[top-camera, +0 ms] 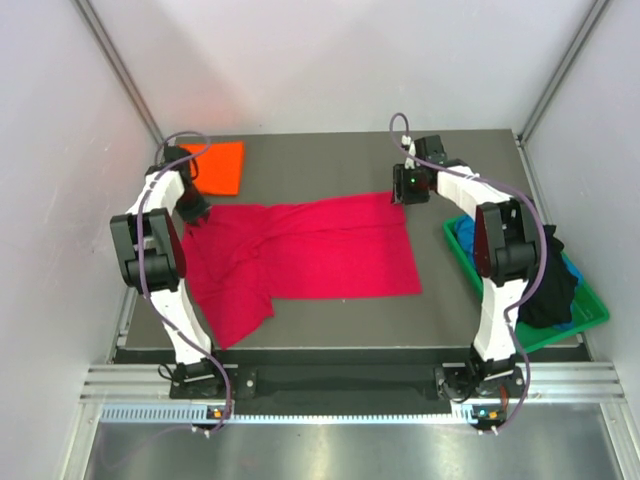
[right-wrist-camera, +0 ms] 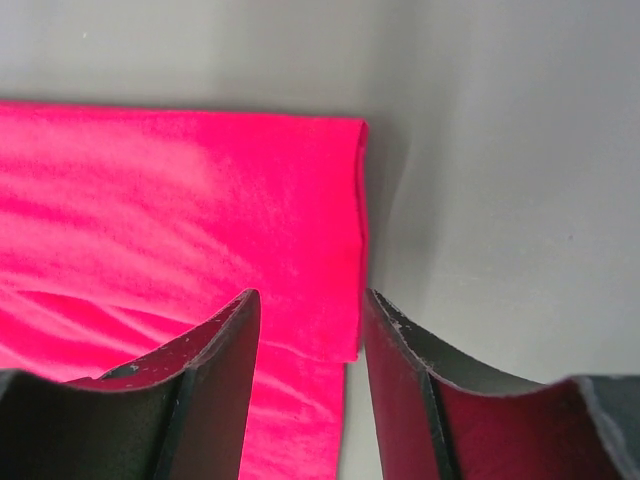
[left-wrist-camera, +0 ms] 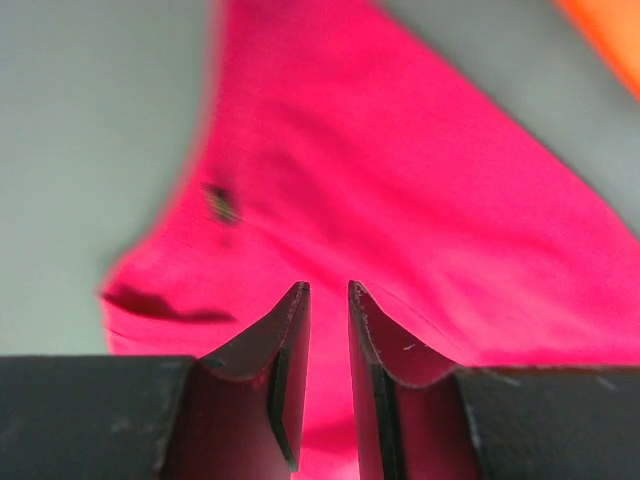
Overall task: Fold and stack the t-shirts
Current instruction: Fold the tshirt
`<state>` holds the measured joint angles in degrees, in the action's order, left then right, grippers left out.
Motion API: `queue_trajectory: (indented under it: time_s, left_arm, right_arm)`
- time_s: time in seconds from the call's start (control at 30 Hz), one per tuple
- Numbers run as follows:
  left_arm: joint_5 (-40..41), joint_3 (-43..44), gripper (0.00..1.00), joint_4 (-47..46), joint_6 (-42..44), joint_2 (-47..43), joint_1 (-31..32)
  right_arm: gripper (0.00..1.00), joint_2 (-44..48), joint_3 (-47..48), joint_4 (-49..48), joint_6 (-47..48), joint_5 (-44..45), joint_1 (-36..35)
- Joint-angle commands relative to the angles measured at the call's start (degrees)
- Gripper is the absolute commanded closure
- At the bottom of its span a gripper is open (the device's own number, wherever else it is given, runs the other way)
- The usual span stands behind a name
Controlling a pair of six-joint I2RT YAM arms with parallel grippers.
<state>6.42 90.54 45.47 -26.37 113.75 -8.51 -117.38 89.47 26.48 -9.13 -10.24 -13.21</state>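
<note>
Laundry is sitting in the green bin (top-camera: 590, 302) at the near right edge of the table (top-camera: 330, 165): a black garment (top-camera: 552, 285) is bunched in its middle and a blue garment (top-camera: 465, 235) is showing at its far inner corner. Just left of the bin, the crimson-red t-shirt (top-camera: 320, 248) is lying spread and creased across the middle of the table, one sleeve pointing toward the near edge.

The left gripper (top-camera: 193, 212) is poised over the shirt's far left end. Its fingers (left-wrist-camera: 285, 350) are standing nearly together with a narrow slit between them, and red cloth is filling that slit and the view beneath. Whether they are pinching the cloth cannot be told.

The right gripper (top-camera: 410, 187) is hanging at the shirt's far right corner, fingers (right-wrist-camera: 215, 370) clearly apart. The shirt's edge is running into the gap between them, close to the right-hand finger, with bare table beyond it.

Farthest back, the orange t-shirt (top-camera: 222, 165) is lying folded at the far left corner.
</note>
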Motion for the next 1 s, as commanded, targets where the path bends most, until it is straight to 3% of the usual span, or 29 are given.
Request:
queue_trajectory:
  time_s: [0.0,0.2,0.6,0.8,0.97]
  left_arm:
    - [-1.3,1.2,0.73,-2.1,-0.8,2.0,-4.1]
    - [-1.0,3.2,0.74,-5.0,-0.2,4.5,-5.2]
    - [2.3,5.3,0.75,-5.2,-1.8,10.8,-6.3]
    - [2.9,5.2,0.75,-5.4,-1.0,10.8,-6.4]
    - [1.9,5.1,0.75,-5.8,-1.8,10.8,-7.0]
  right_arm:
    - [0.54,-0.8,4.0,0.5,4.0,-1.7,0.3]
    - [0.56,-5.0,7.6,0.1,7.7,-3.7,2.1]
    - [0.58,-10.2,10.4,-1.5,11.5,-22.5,5.8]
    - [0.57,-12.6,10.9,-2.0,10.3,-22.6,5.8]
    - [0.64,-13.5,12.0,-2.2,9.5,-20.4,6.0]
